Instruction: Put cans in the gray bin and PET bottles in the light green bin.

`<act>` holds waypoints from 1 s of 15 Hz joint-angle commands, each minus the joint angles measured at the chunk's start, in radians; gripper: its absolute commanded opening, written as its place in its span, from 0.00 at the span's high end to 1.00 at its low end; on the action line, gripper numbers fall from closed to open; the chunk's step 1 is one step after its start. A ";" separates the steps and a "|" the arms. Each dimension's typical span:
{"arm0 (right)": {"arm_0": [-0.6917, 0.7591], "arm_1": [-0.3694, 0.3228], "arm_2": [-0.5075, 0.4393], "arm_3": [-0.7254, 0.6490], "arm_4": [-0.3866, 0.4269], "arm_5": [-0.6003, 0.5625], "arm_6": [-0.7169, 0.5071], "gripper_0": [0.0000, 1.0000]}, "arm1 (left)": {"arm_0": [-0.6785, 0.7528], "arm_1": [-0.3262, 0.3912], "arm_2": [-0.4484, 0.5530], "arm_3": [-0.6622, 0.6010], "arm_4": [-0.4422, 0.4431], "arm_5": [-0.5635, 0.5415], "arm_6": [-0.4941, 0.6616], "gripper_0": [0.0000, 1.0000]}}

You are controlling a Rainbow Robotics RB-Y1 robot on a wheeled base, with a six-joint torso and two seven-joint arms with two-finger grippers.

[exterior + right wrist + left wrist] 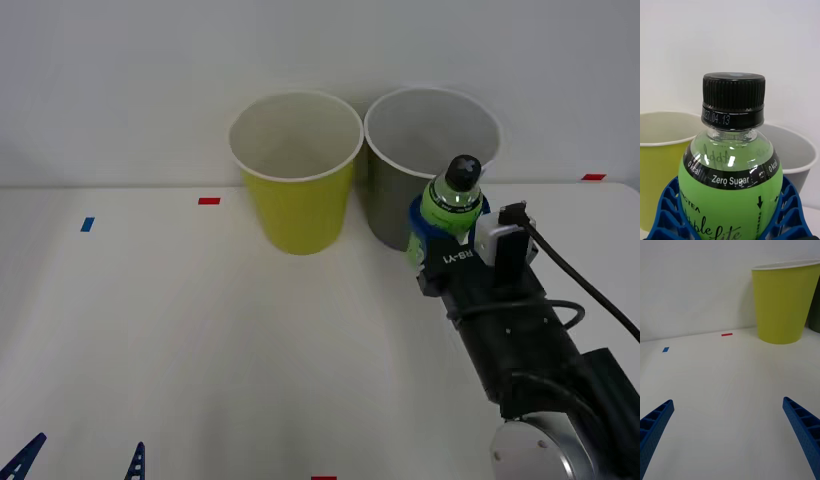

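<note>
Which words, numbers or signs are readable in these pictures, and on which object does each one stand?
"Zero Sugar": black band of the PET bottle, held by the right end effector.
"0 kcal": same band, on both sides.
"27.04.13": ring under the black cap.
Downward arrow: bottle label.
"RB-Y1": right end effector body, upside down.
Cursive label words: partly hidden, not readable.

Front view high above, looking down the table (200,340), wrist views low and forward-facing, all sharing the light green bin (296,180).
</note>
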 commanded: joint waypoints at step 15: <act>-0.515 -0.043 0.066 -0.390 0.622 1.101 -0.935 1.00 | 0.000 0.000 0.000 0.000 0.000 0.000 0.000 0.00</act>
